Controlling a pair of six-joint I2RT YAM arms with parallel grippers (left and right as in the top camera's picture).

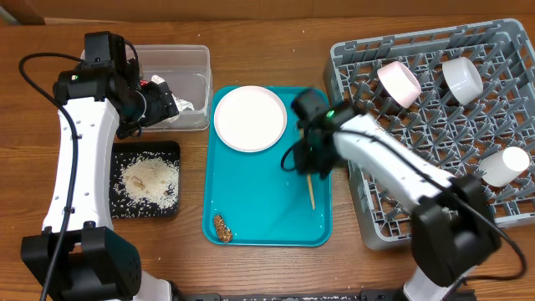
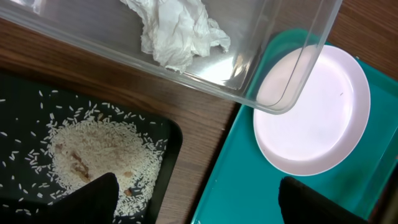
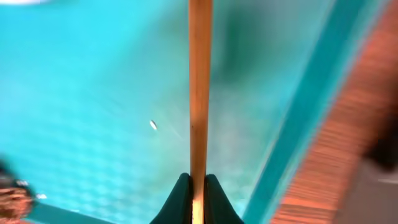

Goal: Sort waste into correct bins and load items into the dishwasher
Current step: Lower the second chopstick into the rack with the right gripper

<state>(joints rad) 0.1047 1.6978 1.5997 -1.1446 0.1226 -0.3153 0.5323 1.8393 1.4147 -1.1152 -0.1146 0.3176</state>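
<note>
1. Chopsticks (image 1: 310, 191) from overhead: they are held up above the teal tray (image 1: 267, 201) towards its 3 o'clock edge, pointing to 6 o'clock, and the right gripper (image 1: 313, 165) holds them near their middle. The plate (image 1: 250, 118) sits at the tray's 11 o'clock and the brown lump (image 1: 221, 227) in its 7 o'clock corner. At 3 o'clock on the table (image 1: 267, 33) the dish rack (image 1: 435, 142) carries two bowls (image 1: 399, 84) near its 12 o'clock edge and a cup (image 1: 506, 165) at its 3 o'clock side. At 10 o'clock on the table the left gripper (image 1: 163, 104) hangs over the clear tub (image 1: 180, 63). Just below the tub, the black tray (image 1: 119, 152) holds a heap of rice (image 1: 150, 180).

2. Left wrist view: the two dark fingers (image 2: 99, 196) stand wide apart with nothing between them. The napkin (image 2: 177, 31) lies crumpled inside the clear tub (image 2: 292, 74) at 12 o'clock. Rice (image 2: 106, 155) is scattered over the black tray (image 2: 18, 112) at 8 o'clock, and the plate (image 2: 317, 118) rests on the teal tray (image 2: 236, 180) at 3 o'clock.

3. Right wrist view: the fingertips (image 3: 179, 199) are pressed in on the chopsticks (image 3: 200, 93), pinching them at 6 o'clock while the wood runs straight up to 12 o'clock. Here they read as one stick, so whether both are caught cannot be told. One grain of rice (image 3: 153, 125) lies on the teal tray (image 3: 93, 93) beside them. The blurred table (image 3: 336, 174) shows at 4 o'clock.
</note>
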